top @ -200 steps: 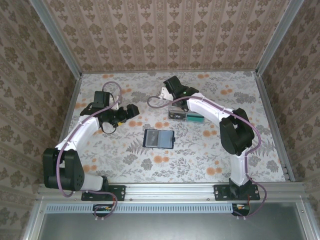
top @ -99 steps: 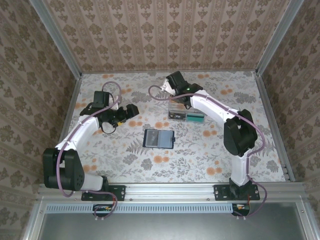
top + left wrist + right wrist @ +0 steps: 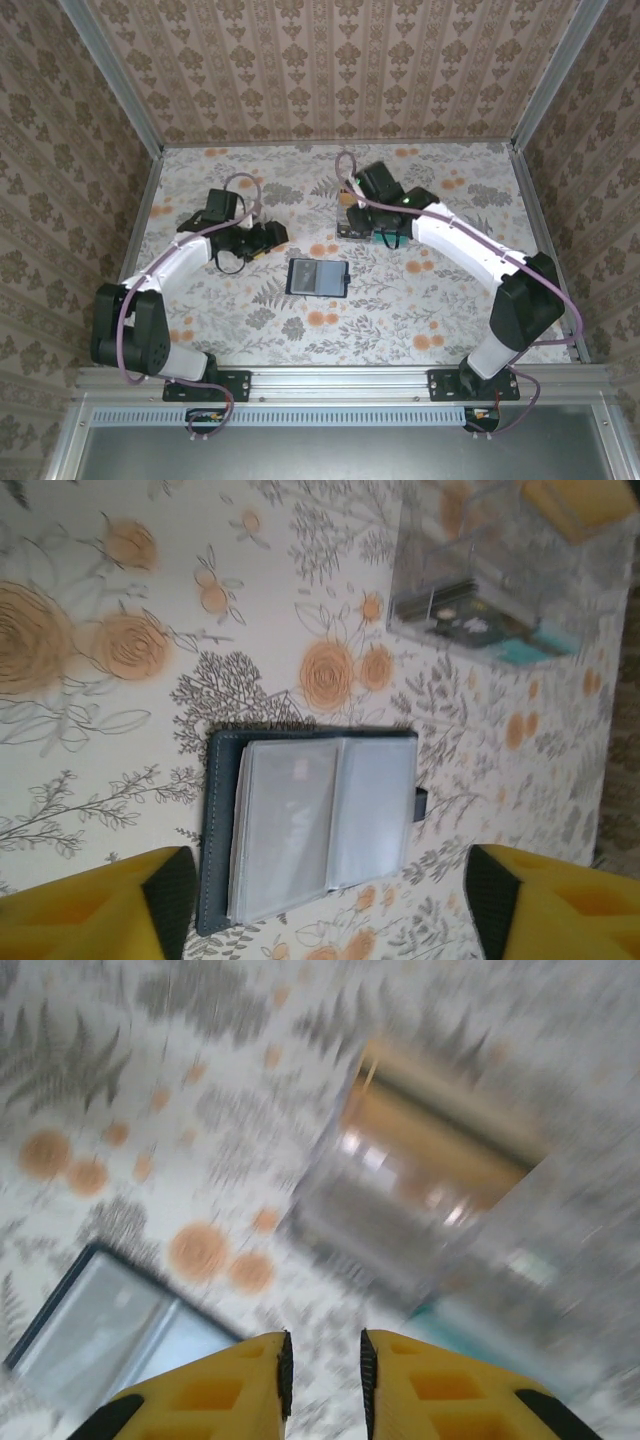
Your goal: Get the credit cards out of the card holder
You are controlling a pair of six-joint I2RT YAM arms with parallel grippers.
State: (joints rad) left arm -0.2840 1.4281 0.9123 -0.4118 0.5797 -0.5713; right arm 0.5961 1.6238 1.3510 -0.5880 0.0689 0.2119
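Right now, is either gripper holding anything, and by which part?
Nothing is held. The left gripper is open, clear of the card holder, which lies open on the table. The right gripper is nearly shut, with nothing visible in it.

In the right wrist view motion blur smears the clear plastic box (image 3: 430, 1190), and the card holder (image 3: 90, 1320) is cut off at the lower left edge.

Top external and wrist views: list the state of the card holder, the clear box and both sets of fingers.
Card holder: open flat on the table, pockets facing up.
Clear box: upright on the table, cards inside.
Left gripper: fingers wide open, empty.
Right gripper: fingers shut to a thin gap, empty.
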